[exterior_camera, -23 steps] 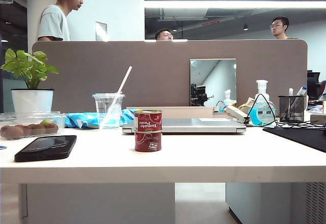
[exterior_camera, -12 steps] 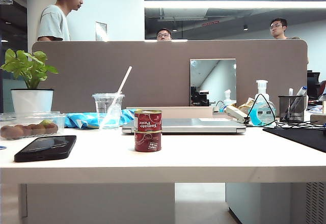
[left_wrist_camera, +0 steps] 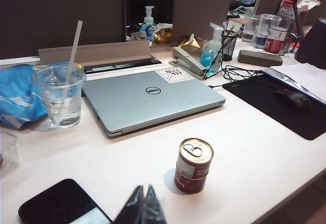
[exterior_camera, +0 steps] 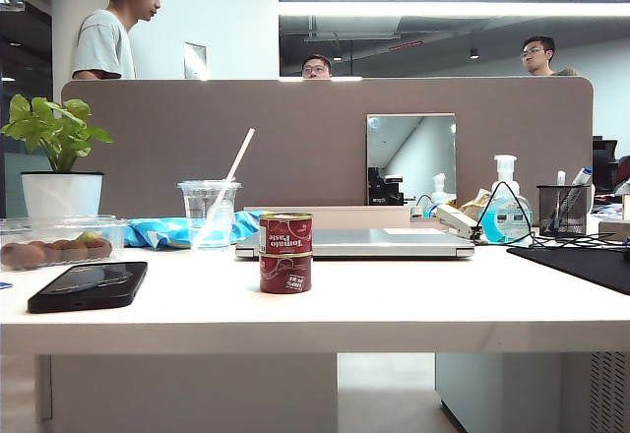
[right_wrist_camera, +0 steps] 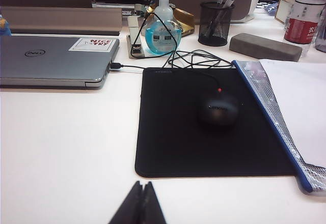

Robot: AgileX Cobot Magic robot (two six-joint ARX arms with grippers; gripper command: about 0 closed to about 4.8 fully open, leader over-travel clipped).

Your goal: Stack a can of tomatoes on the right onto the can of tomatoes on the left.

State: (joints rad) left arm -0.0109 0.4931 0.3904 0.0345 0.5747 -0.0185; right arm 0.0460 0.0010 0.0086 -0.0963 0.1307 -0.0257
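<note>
You can see the two tomato paste cans standing as one stack: the upper can (exterior_camera: 286, 232) sits squarely on the lower can (exterior_camera: 286, 273), both upright, near the front edge of the white table (exterior_camera: 413, 305), about midway along it and just in front of the closed silver laptop (exterior_camera: 379, 244). From the left wrist camera the same stack shows the upper can's pull-tab lid (left_wrist_camera: 195, 149).

Your left gripper (left_wrist_camera: 144, 204) hangs above the table's front edge, its dark fingers pressed together with nothing between them, high up at the far left, well away from both the stack and the black smartphone (left_wrist_camera: 58, 203). Your right gripper (right_wrist_camera: 138, 204) is likewise pressed together and empty, over bare table at the front edge of the black mouse pad (right_wrist_camera: 178, 132), on which the black mouse (right_wrist_camera: 218, 109) rests.

Toward the table's left end you have a plastic cup with a straw (exterior_camera: 209, 212) and a potted plant (exterior_camera: 61, 162).
</note>
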